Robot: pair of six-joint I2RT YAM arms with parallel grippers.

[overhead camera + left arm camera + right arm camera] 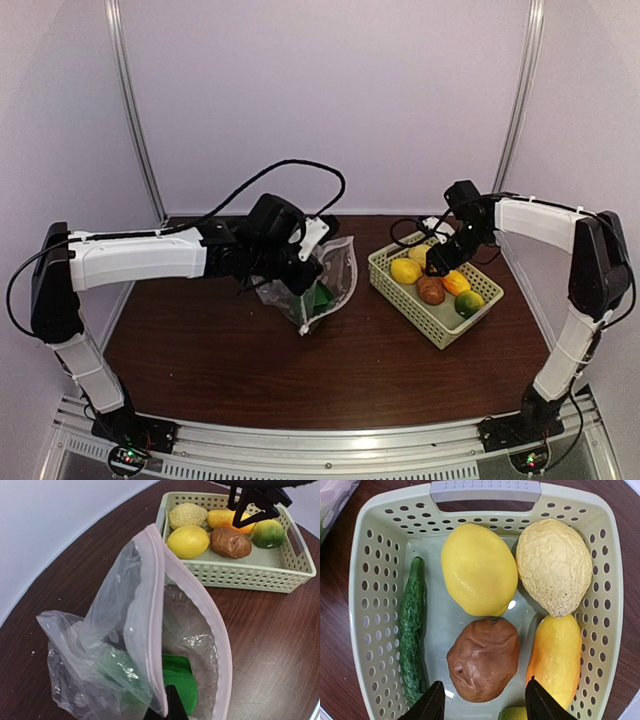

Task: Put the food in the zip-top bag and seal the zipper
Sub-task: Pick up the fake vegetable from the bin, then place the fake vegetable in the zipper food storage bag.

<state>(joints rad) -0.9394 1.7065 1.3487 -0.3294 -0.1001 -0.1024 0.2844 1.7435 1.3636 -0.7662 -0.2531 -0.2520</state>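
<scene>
The clear zip-top bag (335, 280) stands open on the table left of centre, with a green smooth item (184, 682) inside. My left gripper (167, 712) is shut on the near rim of the bag's mouth, on the pale zipper strip (150, 605). The pale green basket (362, 580) holds a yellow lemon (477, 570), a pale bumpy potato (552, 565), a brown round piece (484, 660), an orange-yellow piece (557, 660) and a green cucumber (411, 630). My right gripper (485, 705) is open just above the brown piece, one finger on each side of it.
The basket (440, 335) sits at the right of the dark wooden table, about a hand's width from the bag. A green-orange round fruit (268, 533) lies in its near corner. White walls close the back and sides.
</scene>
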